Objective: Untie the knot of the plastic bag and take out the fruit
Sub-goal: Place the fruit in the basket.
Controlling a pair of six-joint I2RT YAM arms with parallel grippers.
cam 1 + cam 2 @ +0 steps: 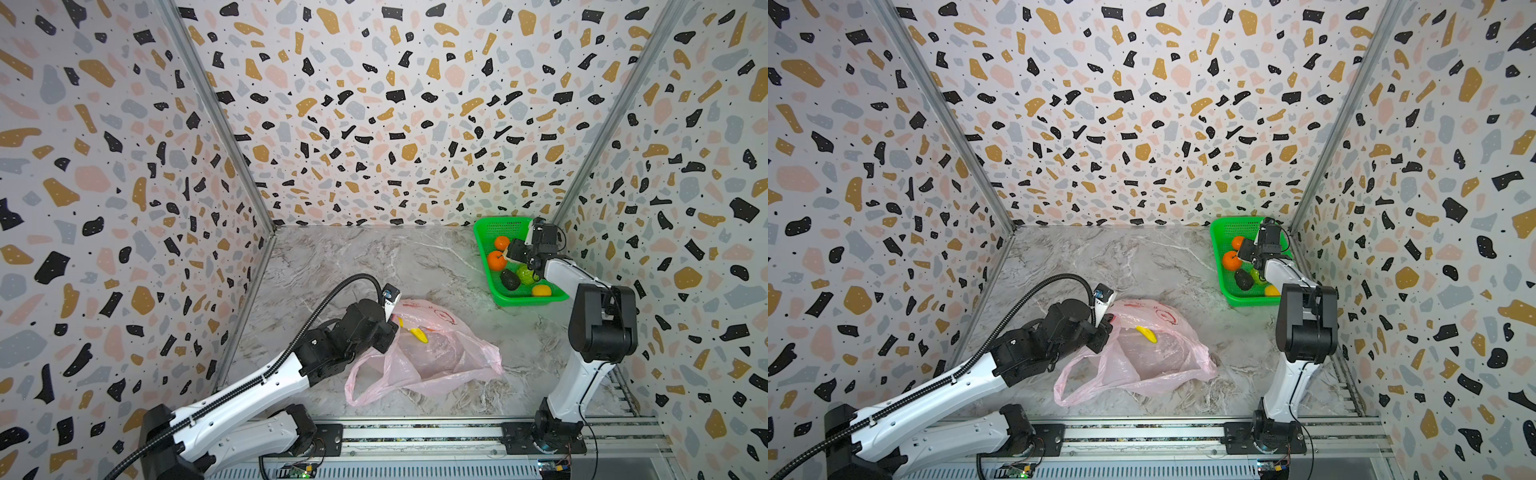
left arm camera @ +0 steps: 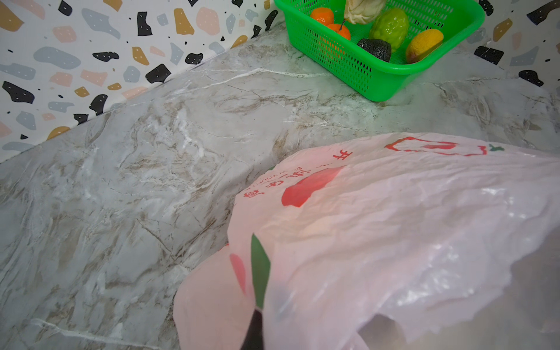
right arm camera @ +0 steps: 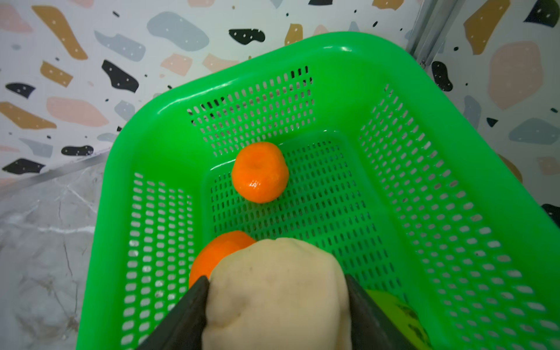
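Note:
The pink plastic bag (image 1: 432, 353) (image 1: 1150, 357) (image 2: 394, 227) lies crumpled at mid-table with a yellow banana (image 1: 417, 333) showing inside. No knot is in view; one handle loop (image 1: 361, 382) lies loose. My left gripper (image 1: 388, 328) is shut on the bag's left edge, and film covers its fingers (image 2: 254, 331) in the wrist view. My right gripper (image 1: 508, 254) (image 3: 277, 281) hangs over the green basket (image 1: 498, 220) (image 3: 333, 51), its jaws wide around a pale bumpy fruit (image 3: 278, 303) (image 2: 362, 12) that touches both fingers.
In the basket at the back right lie two tangerines (image 1: 501, 243) (image 1: 496, 261), a dark avocado (image 1: 510, 279), a green fruit (image 1: 525, 275) and a yellow-red fruit (image 1: 541, 290). Patterned walls close three sides. A metal rail (image 1: 415, 432) runs along the front.

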